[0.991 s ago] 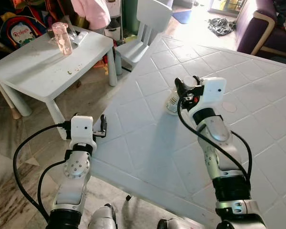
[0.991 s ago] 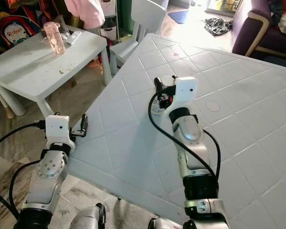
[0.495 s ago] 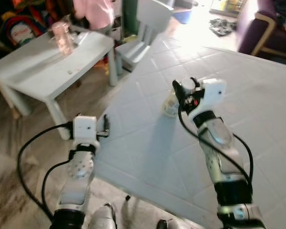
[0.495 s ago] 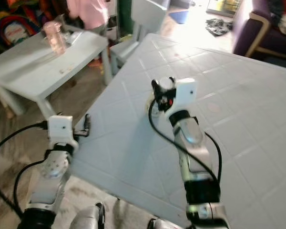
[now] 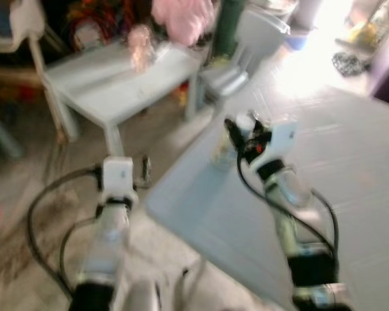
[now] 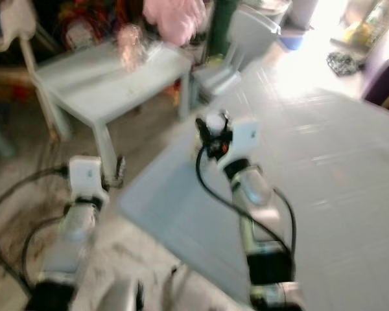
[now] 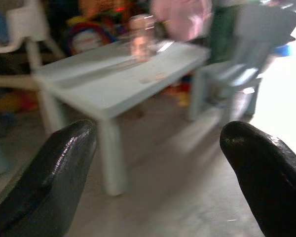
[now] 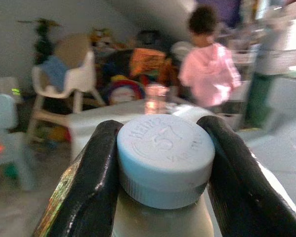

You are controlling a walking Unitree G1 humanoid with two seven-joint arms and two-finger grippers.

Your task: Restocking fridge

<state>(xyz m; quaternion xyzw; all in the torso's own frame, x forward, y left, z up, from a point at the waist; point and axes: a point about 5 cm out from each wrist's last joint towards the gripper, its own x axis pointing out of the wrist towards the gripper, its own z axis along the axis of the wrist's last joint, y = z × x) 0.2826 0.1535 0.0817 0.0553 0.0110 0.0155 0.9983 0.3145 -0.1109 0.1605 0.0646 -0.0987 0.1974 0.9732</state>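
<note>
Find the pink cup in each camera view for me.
Left eye: cup upper left, on the small table.
Right eye: cup upper left, on the same table.
Left wrist: cup far off on that table, beyond the open left gripper.
Right wrist: cup just beyond the bottle held in the right gripper.
Shared landmark: the small table under it.

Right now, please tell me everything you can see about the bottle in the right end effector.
The bottle has a pale blue, round screw cap with raised lettering and the number 57 on top. Below the cap the body looks beige and opaque. It stands upright, clamped at the cap between the two black fingers of the right end effector, above the table. The head views are blurred.
</note>
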